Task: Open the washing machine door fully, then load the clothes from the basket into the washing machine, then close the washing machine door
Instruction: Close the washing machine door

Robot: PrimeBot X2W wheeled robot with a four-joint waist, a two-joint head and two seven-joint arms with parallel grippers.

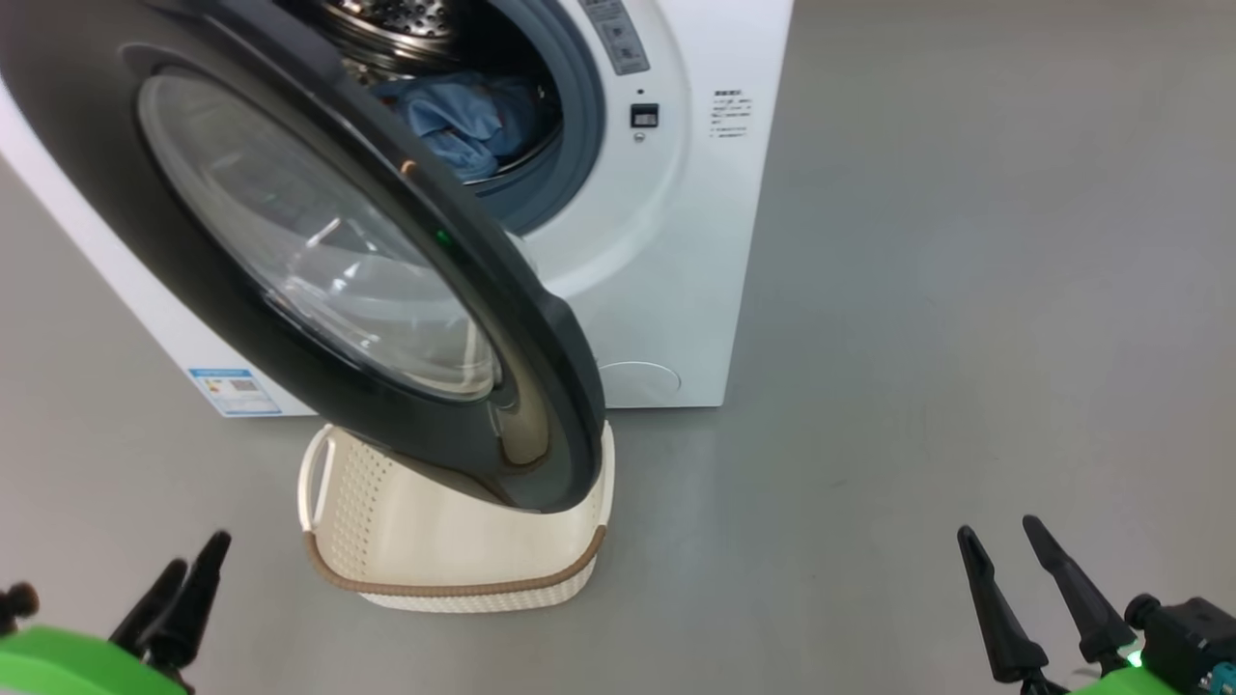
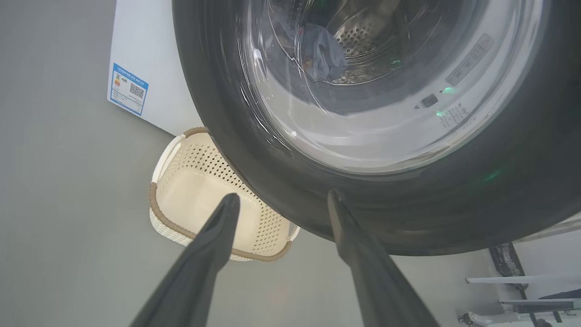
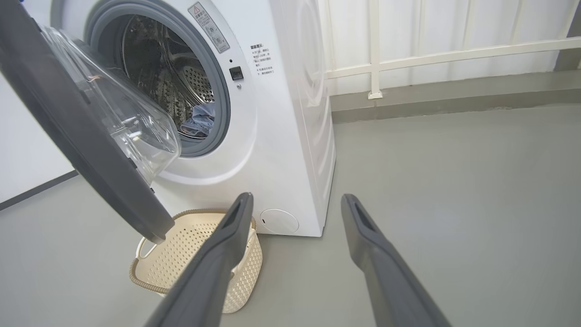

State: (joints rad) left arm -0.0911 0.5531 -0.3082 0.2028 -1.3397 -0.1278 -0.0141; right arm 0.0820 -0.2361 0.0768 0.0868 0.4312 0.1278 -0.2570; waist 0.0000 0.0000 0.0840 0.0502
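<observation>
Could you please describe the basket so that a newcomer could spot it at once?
Find the white washing machine on the grey floor, its round black door swung open. On the floor under that door's lower edge stands the basket: cream perforated plastic with a brown woven-look rim, unlike the smooth white machine.

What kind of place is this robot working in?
Probably a laundry area: a white washing machine stands on bare grey floor, a perforated basket sits before it, and a white railing lines the wall.
</observation>
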